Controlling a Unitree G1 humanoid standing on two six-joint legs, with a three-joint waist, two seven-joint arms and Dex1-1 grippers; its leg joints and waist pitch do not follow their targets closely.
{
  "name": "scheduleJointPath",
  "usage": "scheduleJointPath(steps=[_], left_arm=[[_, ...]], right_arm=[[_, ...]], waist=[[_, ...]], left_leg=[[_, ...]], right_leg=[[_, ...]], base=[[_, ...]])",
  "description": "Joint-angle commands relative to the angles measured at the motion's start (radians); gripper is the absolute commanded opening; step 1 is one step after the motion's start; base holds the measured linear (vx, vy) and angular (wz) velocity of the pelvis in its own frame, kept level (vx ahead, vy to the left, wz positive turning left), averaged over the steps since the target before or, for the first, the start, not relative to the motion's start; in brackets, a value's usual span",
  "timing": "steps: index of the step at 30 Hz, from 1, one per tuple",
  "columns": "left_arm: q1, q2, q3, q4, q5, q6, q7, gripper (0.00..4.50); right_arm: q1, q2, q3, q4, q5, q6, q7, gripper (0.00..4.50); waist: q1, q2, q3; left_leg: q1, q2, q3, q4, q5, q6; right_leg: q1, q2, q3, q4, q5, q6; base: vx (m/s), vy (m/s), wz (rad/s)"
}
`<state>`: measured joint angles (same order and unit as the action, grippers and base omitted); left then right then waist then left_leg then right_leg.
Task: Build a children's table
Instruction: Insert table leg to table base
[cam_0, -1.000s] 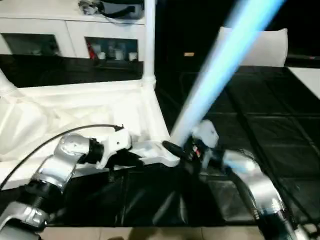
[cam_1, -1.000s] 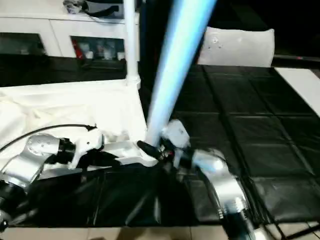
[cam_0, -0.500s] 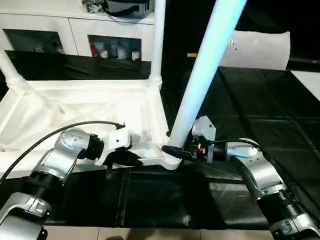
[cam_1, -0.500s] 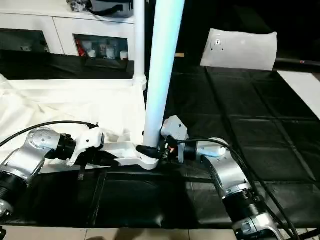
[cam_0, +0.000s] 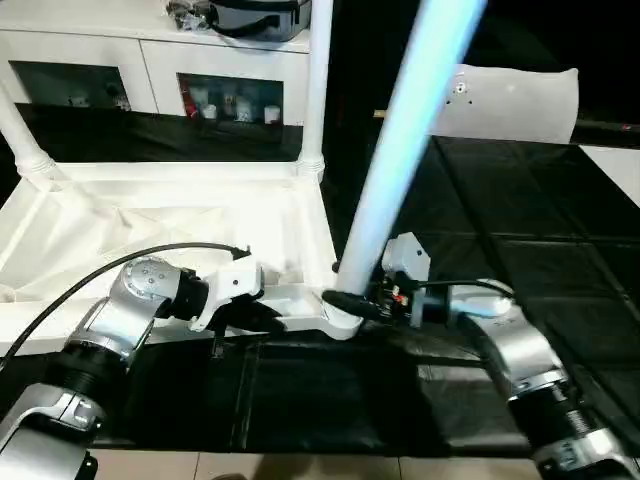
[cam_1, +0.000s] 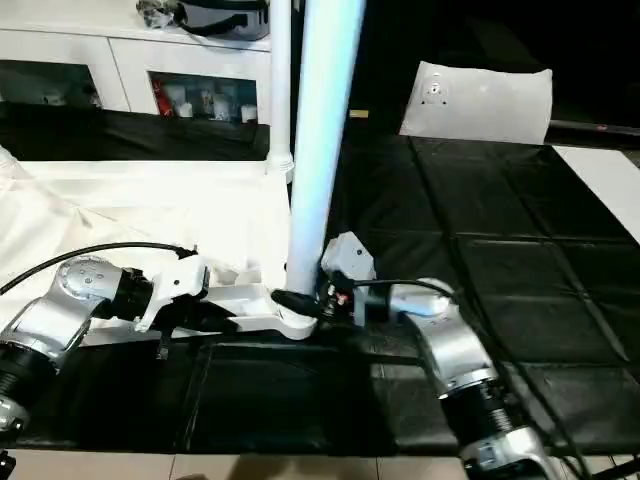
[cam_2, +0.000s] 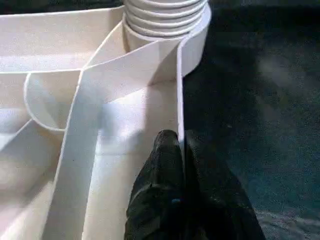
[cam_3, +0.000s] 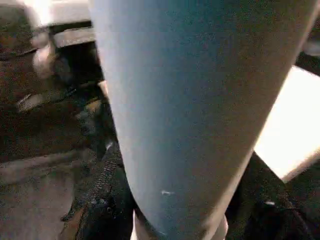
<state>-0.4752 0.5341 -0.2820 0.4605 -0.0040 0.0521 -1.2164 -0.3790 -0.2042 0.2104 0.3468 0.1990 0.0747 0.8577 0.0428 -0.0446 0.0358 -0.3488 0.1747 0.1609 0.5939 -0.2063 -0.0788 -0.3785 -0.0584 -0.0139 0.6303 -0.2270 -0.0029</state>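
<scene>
The tabletop (cam_0: 180, 215) is lying upside down on the black mat (cam_0: 520, 240), with its ribs facing up. The left gripper (cam_2: 180, 150) is pinching the thin rim wall of the tabletop, just beside the near corner socket (cam_2: 167, 20). One leg (cam_0: 395, 180) is standing in this socket and leaning a little. The right gripper (cam_0: 350, 303) is clamping this leg at its base, just above the socket. Another leg (cam_0: 318, 85) is standing upright in the far corner socket.
</scene>
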Motion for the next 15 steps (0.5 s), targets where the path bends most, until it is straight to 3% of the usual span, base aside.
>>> scheduleJointPath(steps=[1, 7, 8, 10, 11, 13, 15], left_arm=[[0.010, -0.051, 0.079, -0.081, -0.051, 0.063, 0.138, 0.00], [0.100, -0.115, 0.103, -0.262, -0.052, 0.192, 0.271, 0.00], [0.130, -0.154, 0.088, -0.339, -0.026, 0.252, 0.324, 0.00], [0.145, -0.190, 0.078, -0.392, -0.015, 0.307, 0.363, 0.00], [0.149, -0.211, 0.070, -0.416, -0.008, 0.329, 0.388, 0.00], [0.152, -0.231, 0.060, -0.436, -0.004, 0.347, 0.409, 0.00], [0.152, -0.266, 0.046, -0.463, 0.006, 0.376, 0.452, 0.00]], right_arm=[[0.032, 0.013, 0.013, 0.112, -0.049, 0.060, -0.094, 1.89], [-0.013, 0.092, -0.054, 0.193, -0.057, 0.076, -0.282, 1.89], [-0.044, 0.131, -0.069, 0.235, -0.064, 0.087, -0.354, 1.89], [-0.069, 0.159, -0.075, 0.268, -0.073, 0.091, -0.401, 1.89], [-0.081, 0.172, -0.077, 0.282, -0.073, 0.098, -0.424, 1.89], [-0.091, 0.184, -0.078, 0.293, -0.072, 0.109, -0.443, 1.89], [-0.104, 0.204, -0.073, 0.306, -0.075, 0.126, -0.462, 1.89]], waist=[[-0.011, 0.009, -0.031], [-0.035, 0.005, -0.029], [-0.045, 0.005, -0.031], [-0.049, 0.006, -0.031], [-0.050, 0.001, -0.033], [-0.048, 0.003, -0.035], [-0.047, -0.003, -0.041]], left_leg=[[0.000, 0.054, -0.021, -0.097, -0.333, -0.036], [-0.005, 0.054, -0.018, -0.093, -0.331, -0.018], [-0.011, 0.055, -0.017, -0.093, -0.295, -0.014], [-0.008, 0.053, -0.012, -0.089, -0.275, -0.006], [-0.013, 0.050, -0.010, -0.087, -0.251, 0.003], [-0.012, 0.048, -0.008, -0.085, -0.226, 0.013], [-0.014, 0.046, -0.002, -0.077, -0.151, 0.039]], right_leg=[[0.019, -0.077, 0.039, -0.094, -0.374, -0.174], [0.011, -0.078, 0.043, -0.102, -0.414, -0.158], [0.014, -0.076, 0.042, -0.097, -0.369, -0.170], [0.010, -0.070, 0.042, -0.097, -0.331, -0.182], [0.016, -0.070, 0.042, -0.095, -0.294, -0.186], [0.017, -0.068, 0.041, -0.094, -0.258, -0.184], [0.024, -0.065, 0.041, -0.084, -0.128, -0.200]], base=[[0.000, 0.000, 0.00], [0.000, 0.000, 0.00], [0.000, 0.000, 0.00], [0.000, 0.000, 0.00], [0.000, 0.000, 0.00], [0.000, 0.000, 0.00], [0.000, 0.000, 0.00]])
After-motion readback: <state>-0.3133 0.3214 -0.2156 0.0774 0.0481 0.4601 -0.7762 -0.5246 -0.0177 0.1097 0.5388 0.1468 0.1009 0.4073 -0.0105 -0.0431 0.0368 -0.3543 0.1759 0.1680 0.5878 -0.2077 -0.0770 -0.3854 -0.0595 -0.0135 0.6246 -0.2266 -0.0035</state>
